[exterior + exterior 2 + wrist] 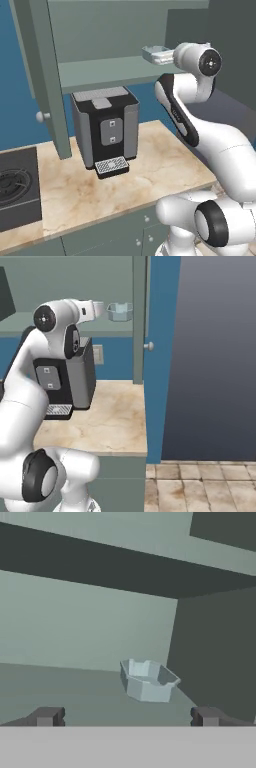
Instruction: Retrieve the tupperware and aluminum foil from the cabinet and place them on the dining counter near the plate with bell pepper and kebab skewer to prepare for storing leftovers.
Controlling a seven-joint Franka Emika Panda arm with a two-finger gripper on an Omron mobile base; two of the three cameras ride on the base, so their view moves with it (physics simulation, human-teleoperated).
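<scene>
The cabinet (110, 70) stands open, its left door (47, 75) swung out toward me and its right door (139, 316) edge-on. On its lower shelf near the right wall sits the tupperware (156, 54) (120, 312) (147, 681), a small pale blue-grey tub, upright. My gripper (127, 717) (98, 308) is level with the shelf and a short way in front of the tub, open, its fingertips (47, 716) wide apart with nothing between them. The aluminum foil, the dining counter and the plate are out of view.
A grey and black coffee machine (105, 130) (65, 381) stands on the beige worktop (125, 175) right under the shelf. A black hob (15, 185) lies at the left. A tall dark panel (215, 356) rises to the right of the cabinet.
</scene>
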